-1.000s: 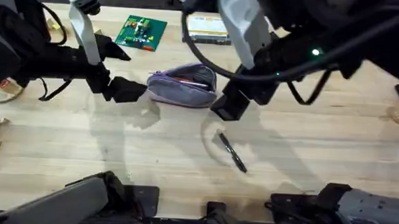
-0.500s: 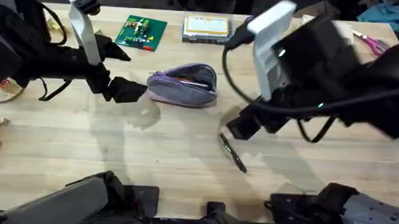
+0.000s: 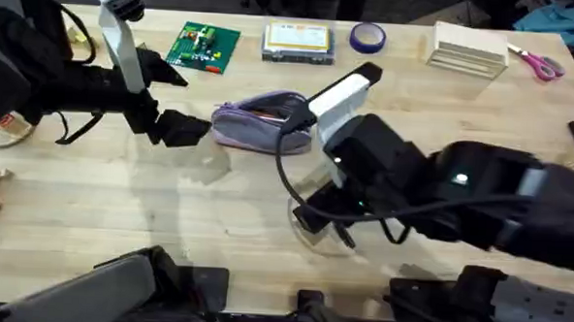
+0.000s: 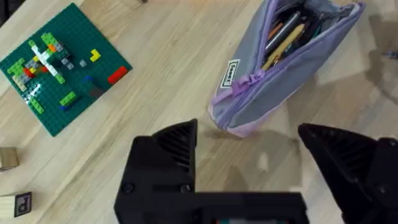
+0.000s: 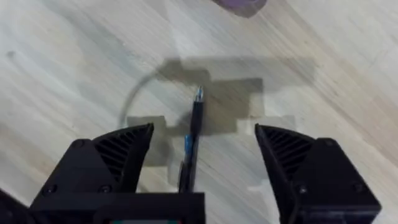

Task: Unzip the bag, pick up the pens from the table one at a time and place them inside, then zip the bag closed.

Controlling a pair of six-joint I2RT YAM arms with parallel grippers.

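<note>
**Right gripper spread over the pen, pouch lying open by the left**

The right gripper [image 5: 202, 168] hangs low over the table [image 3: 120, 212] with its two black fingers [image 5: 112, 155] spread wide, and the black pen [image 5: 191, 134] lies flat on the wood between them, running lengthwise through the gap with its tip pointing away from the wrist. Neither finger touches it. From overhead the right arm covers most of the pen; a short stretch of it [image 3: 346, 239] peeks out just below the arm, in front of the bag.

The lilac bag [image 3: 263, 121] lies on its side further back on the table, its zip undone, with pencils visible inside. The left gripper [image 4: 249, 165] sits just beside the bag's left end, fingers parted and holding nothing; the bag's end [image 4: 249, 106] lies just ahead of the gap between them.
</note>
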